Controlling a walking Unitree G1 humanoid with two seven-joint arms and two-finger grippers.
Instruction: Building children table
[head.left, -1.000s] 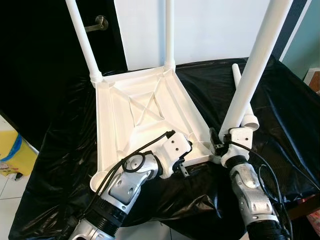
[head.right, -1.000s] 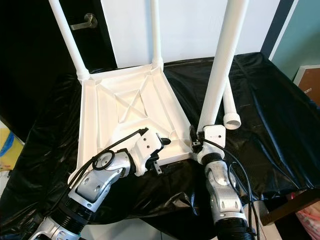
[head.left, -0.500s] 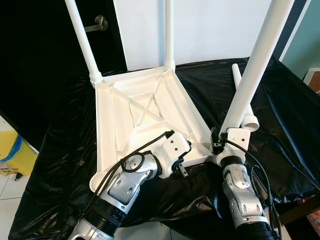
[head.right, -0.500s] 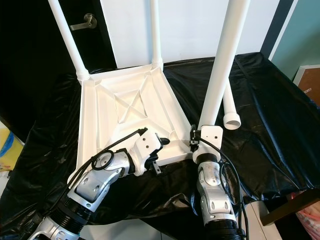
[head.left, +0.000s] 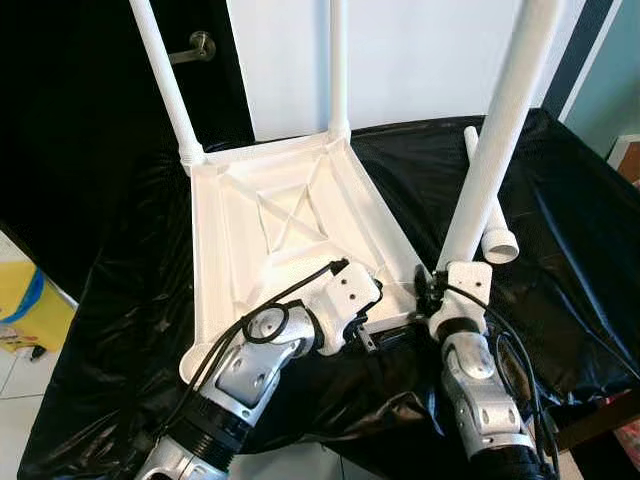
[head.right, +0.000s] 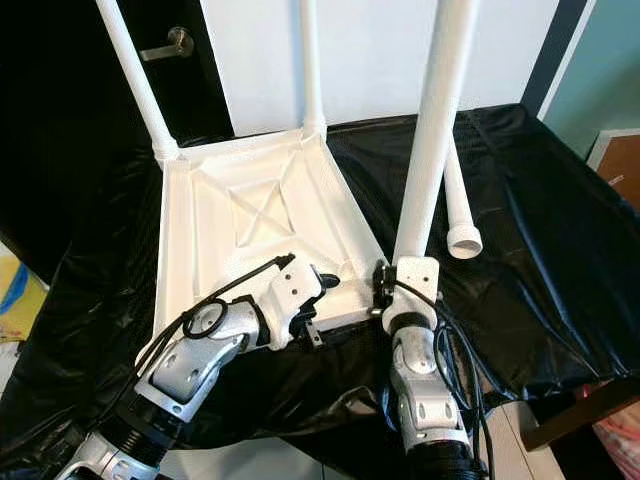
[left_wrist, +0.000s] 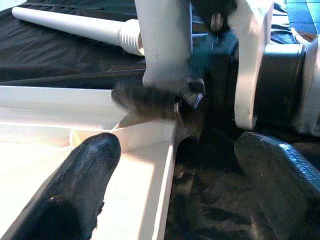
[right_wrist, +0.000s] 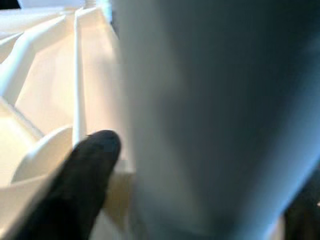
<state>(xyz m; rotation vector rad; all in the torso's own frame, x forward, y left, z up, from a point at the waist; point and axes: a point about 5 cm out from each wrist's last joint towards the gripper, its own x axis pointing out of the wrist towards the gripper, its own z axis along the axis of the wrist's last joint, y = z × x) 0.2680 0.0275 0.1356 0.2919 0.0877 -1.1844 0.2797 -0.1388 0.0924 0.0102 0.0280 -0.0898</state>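
White plastic fills my right jaws (head.left: 447, 283): they pinch the third leg (head.left: 495, 140) near its foot, and the leg stands almost upright, tipped slightly away to the right at the top. Its lower end sits at the near right corner socket (head.left: 412, 293) of the upturned tabletop (head.left: 290, 240); whether the thread has caught I can't tell. My left jaws (left_wrist: 175, 200) are spread, one finger (left_wrist: 75, 185) over the tabletop's inner face, the other (left_wrist: 280, 175) outside on the black sheet (head.left: 120, 300), so they straddle the near rim just beside that same corner without pinching it. In my judgement the coming move turns on the leg's long axis: it must line up straight with the socket directly beneath the right jaws, and the right arm is the one placed to do it. Two legs (head.left: 165, 80) already stand in the far corners. The fourth leg (head.left: 490, 195) lies loose on the worktop, pointing away, just right of the held one.
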